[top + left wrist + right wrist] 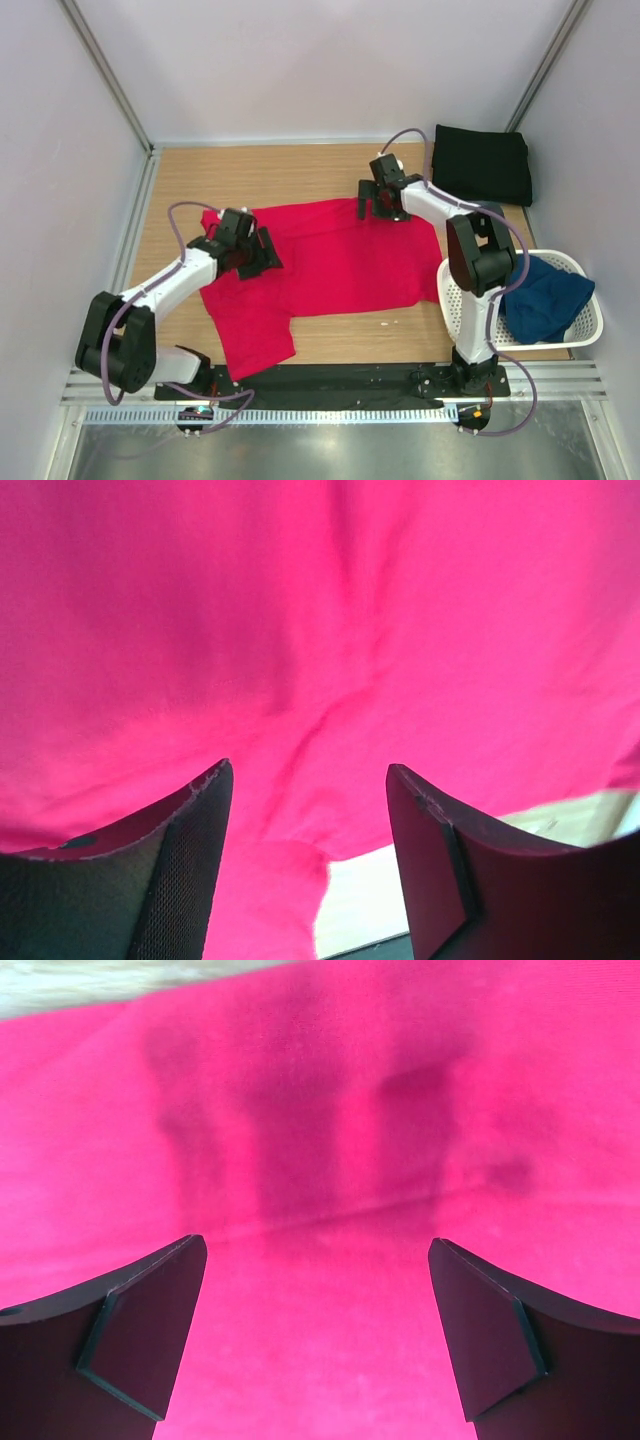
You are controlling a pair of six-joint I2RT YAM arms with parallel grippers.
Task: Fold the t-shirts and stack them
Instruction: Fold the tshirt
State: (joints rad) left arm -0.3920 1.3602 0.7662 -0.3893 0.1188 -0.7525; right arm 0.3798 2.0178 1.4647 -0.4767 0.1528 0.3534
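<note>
A bright red t-shirt [340, 262] lies spread on the wooden table, one sleeve hanging toward the front left. It fills the left wrist view [330, 630] and the right wrist view [330, 1140]. My left gripper [262, 252] is open just above the shirt's left part. My right gripper [378, 206] is open over the shirt's far right edge. A black t-shirt [482, 163] lies folded at the far right corner. A dark navy t-shirt [542, 298] sits crumpled in the white basket [592, 322].
The white perforated basket stands at the right beside the right arm's base. Grey walls close in the table on the left, far and right sides. Bare wood [270, 175] shows beyond the red shirt.
</note>
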